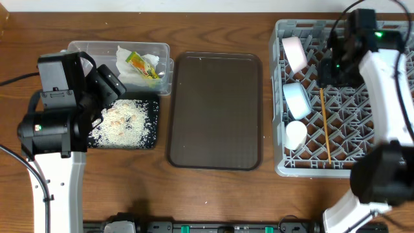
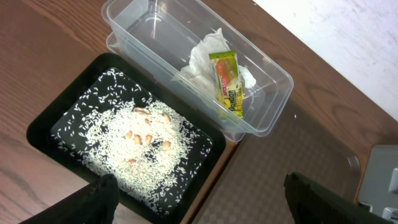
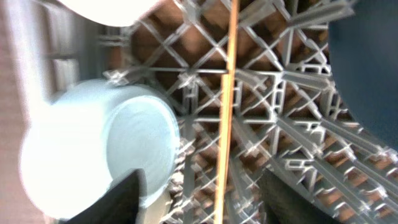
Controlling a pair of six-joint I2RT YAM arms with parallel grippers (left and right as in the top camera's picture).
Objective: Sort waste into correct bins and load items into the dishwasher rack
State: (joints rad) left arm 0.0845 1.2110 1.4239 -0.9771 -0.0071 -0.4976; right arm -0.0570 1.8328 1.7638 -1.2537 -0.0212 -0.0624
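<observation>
Wood table (image 1: 213,194) | R hand (image 3: 200,186) apart, chopstick (image 3: 229,81) btwn fingers (image 3: 118,202) | L hand (image 2: 202,193) apart over black tray (image 2: 62,99)

The clear plastic tub (image 2: 273,68) holds crumpled white tissue (image 2: 202,53) with a yellow-orange snack wrapper (image 2: 227,84) leaning on it. Against its long side sits the black tray (image 2: 43,134), strewn with white rice (image 2: 137,155) and a few tan bits. Along the left side of the grey rack (image 1: 281,165), a white bowl (image 1: 294,53) and a light-blue bowl (image 1: 297,99) rest tilted on their sides, with a white cup (image 1: 295,134) next in line. Just beside them a wooden chopstick (image 1: 325,129) lies on the lattice, with a dark-blue plate (image 3: 367,68) beyond it.
</observation>
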